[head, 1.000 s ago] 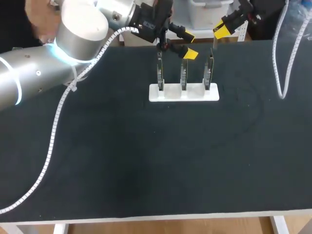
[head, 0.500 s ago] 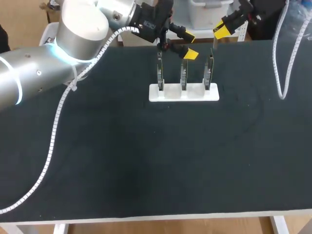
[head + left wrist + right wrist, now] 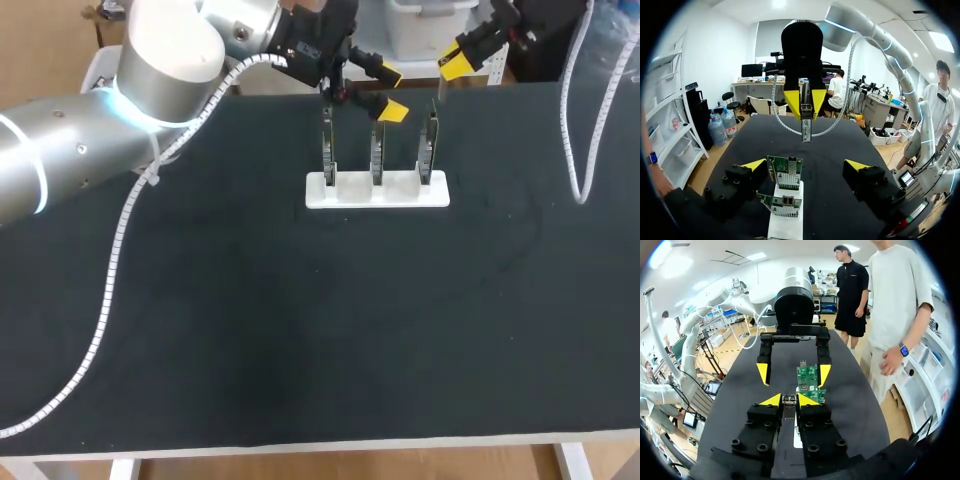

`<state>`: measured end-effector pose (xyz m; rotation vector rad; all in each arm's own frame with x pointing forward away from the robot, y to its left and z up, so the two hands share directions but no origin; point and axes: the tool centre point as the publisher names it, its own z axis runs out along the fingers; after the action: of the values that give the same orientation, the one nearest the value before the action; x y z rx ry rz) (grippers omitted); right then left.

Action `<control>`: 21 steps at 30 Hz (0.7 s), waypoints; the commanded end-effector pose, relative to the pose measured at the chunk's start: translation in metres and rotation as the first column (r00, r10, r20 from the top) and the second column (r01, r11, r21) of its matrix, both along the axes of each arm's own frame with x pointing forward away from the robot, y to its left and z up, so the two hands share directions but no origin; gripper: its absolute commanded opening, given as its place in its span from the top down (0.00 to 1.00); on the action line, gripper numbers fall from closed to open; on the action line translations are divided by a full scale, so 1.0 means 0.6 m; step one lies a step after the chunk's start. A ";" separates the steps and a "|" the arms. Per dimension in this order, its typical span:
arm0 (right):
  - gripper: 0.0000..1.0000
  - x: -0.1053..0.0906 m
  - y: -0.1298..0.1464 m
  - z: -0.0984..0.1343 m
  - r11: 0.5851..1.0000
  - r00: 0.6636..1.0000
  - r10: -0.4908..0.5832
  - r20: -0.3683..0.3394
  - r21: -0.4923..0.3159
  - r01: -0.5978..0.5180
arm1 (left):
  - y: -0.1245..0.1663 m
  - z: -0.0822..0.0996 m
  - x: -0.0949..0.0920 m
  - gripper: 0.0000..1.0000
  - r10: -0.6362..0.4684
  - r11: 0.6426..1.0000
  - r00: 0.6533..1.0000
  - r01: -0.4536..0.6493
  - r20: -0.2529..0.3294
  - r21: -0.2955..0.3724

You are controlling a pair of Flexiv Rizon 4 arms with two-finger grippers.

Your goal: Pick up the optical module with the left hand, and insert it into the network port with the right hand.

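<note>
Nothing has moved. Your right fingers (image 3: pixel 771 400) pinch the optical module (image 3: pixel 806 129). Your left fingers (image 3: pixel 754 164) stand spread near the port boards (image 3: pixel 785 172).

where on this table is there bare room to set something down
Free: the broad table stretch between the white holder and the near edge; also the strip between holder and looped cable. Crowded: the far edge, where the left end effector and right end effector hang by the holder.

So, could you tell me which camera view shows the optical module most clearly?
The left wrist view: the optical module hangs in full from the right gripper, facing the camera. The right wrist view shows only its clamped end, and the head view hardly shows it.
</note>
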<state>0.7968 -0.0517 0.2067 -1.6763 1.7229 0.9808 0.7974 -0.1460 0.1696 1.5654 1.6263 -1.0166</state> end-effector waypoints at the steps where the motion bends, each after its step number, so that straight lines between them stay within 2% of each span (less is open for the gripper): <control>1: 1.00 -0.009 -0.001 0.001 1.000 1.000 -0.007 0.008 -0.001 0.007 | -0.002 0.001 0.004 0.00 -0.007 1.000 1.000 0.007 -0.002 0.000; 21: 1.00 -0.006 -0.003 -0.007 1.000 1.000 0.003 -0.003 -0.012 -0.003 | -0.002 0.001 0.004 0.00 -0.007 1.000 1.000 0.007 -0.002 0.000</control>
<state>0.7948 -0.0539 0.2030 -1.6874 1.7321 0.9794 0.7989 -0.1473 0.1697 1.5677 1.6222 -1.0210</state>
